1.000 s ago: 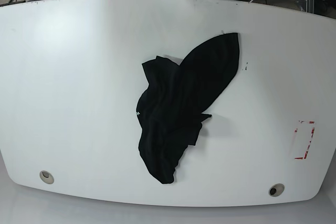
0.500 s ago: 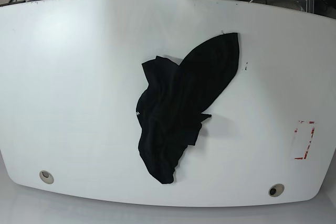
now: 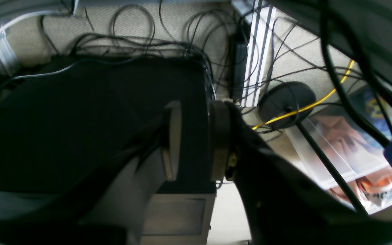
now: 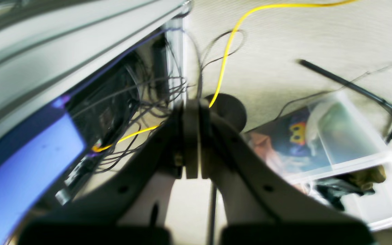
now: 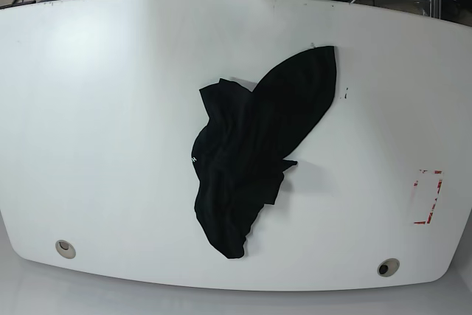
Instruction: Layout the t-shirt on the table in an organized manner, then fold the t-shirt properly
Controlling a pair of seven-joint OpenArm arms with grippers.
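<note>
Black t-shirt [image 5: 254, 149] crumpled mid-table [image 5: 110, 108] — untouched, red dashed mark [image 5: 428, 197] off to one side, left gripper [image 3: 196, 139] parted over floor cables [image 3: 168, 44], right gripper [image 4: 192, 136] pressed together — yellow cable [image 4: 226, 44] behind.

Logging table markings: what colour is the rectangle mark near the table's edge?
Red, a dashed outline, clearest in the base view.

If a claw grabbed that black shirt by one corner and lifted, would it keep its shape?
Probably not. The t-shirt lies crumpled in soft overlapping folds, so it would likely droop and hang limp. On the glossy table it would probably slide and bunch rather than move whole when pushed.
</note>
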